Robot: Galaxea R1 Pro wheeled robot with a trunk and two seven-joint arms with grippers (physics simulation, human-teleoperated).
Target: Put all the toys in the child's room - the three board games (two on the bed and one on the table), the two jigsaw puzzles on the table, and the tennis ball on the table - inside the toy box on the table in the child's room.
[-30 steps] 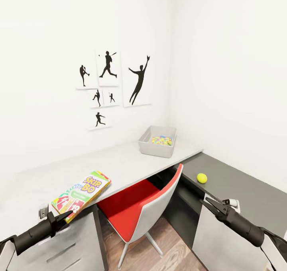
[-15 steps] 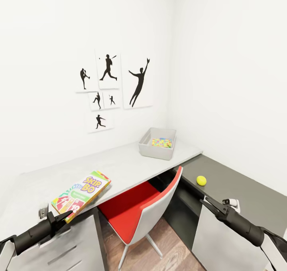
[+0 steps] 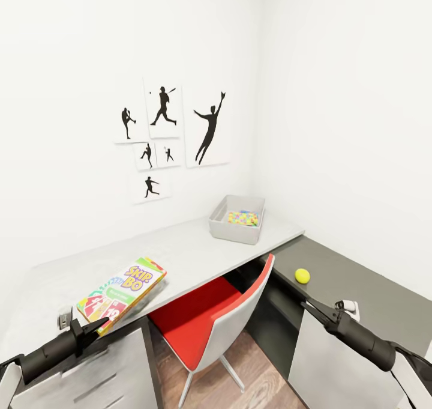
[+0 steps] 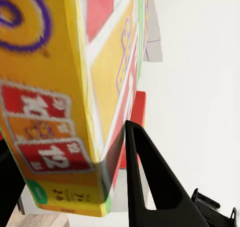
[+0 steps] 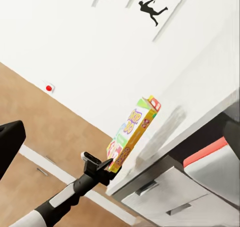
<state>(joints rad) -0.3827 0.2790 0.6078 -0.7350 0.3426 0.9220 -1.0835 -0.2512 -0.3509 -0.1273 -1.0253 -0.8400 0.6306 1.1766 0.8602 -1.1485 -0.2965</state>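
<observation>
My left gripper (image 3: 99, 325) is shut on the near end of the green, yellow and red Skip-Bo board game (image 3: 123, 292), which hangs over the near end of the white table (image 3: 180, 253). In the left wrist view the box (image 4: 60, 87) sits between the black fingers (image 4: 145, 177). The right wrist view shows the same box (image 5: 132, 132) held by the left gripper (image 5: 107, 166). The grey toy box (image 3: 223, 226) stands at the table's far end with a bright jigsaw puzzle (image 3: 243, 218) inside. The tennis ball (image 3: 302, 275) lies on the dark cabinet, beyond my open right gripper (image 3: 309, 305).
A red and white chair (image 3: 222, 319) is tucked under the table between my arms. The white drawer unit (image 3: 114, 373) is below the left gripper. The lower dark grey cabinet (image 3: 360, 283) runs along the right wall. Silhouette pictures (image 3: 174, 133) hang above the table.
The whole picture has shifted slightly, so the camera moved. The Skip-Bo box stays in the left gripper, and both arms keep their pose.
</observation>
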